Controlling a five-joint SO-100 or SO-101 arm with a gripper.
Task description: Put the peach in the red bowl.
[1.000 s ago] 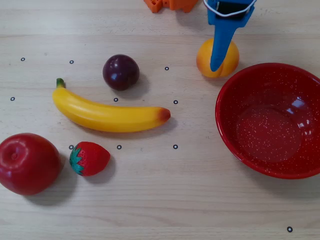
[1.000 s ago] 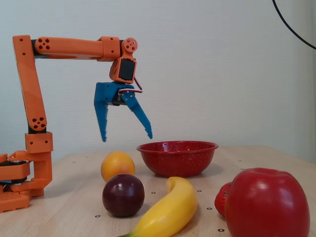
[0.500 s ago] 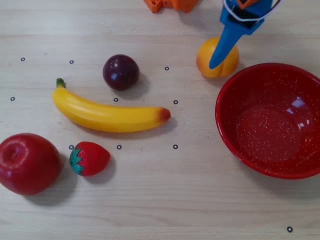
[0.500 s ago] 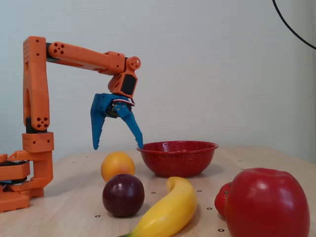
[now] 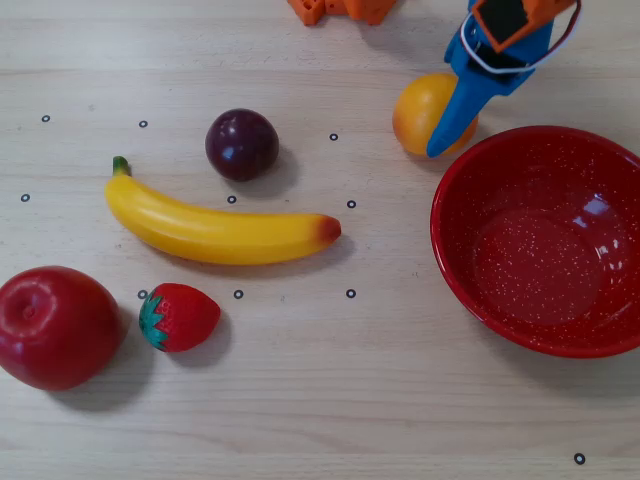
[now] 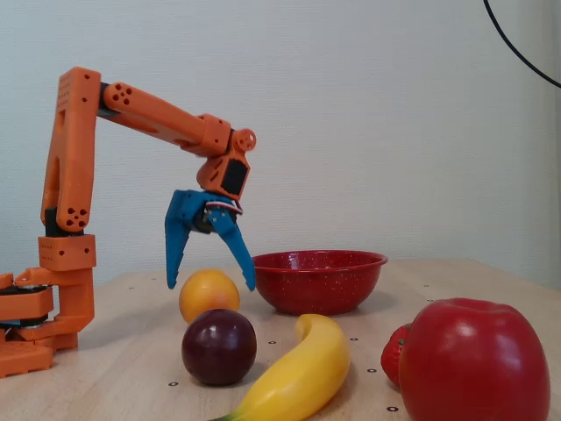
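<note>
The peach (image 5: pixel 418 112) is a yellow-orange ball on the table just left of the red bowl (image 5: pixel 540 250) in the overhead view. In the fixed view the peach (image 6: pixel 209 298) sits left of and in front of the bowl (image 6: pixel 320 285). My blue gripper (image 6: pixel 210 286) is open and hangs over the peach, one finger on each side, tips down at its upper half. I cannot tell whether they touch it. In the overhead view the gripper (image 5: pixel 445 105) covers the peach's right part. The bowl holds nothing.
A dark purple plum (image 5: pixel 242 144), a banana (image 5: pixel 215 228), a strawberry (image 5: pixel 180 316) and a big red apple (image 5: pixel 55 326) lie to the left in the overhead view. The orange arm base (image 6: pixel 39 324) stands at the left of the fixed view.
</note>
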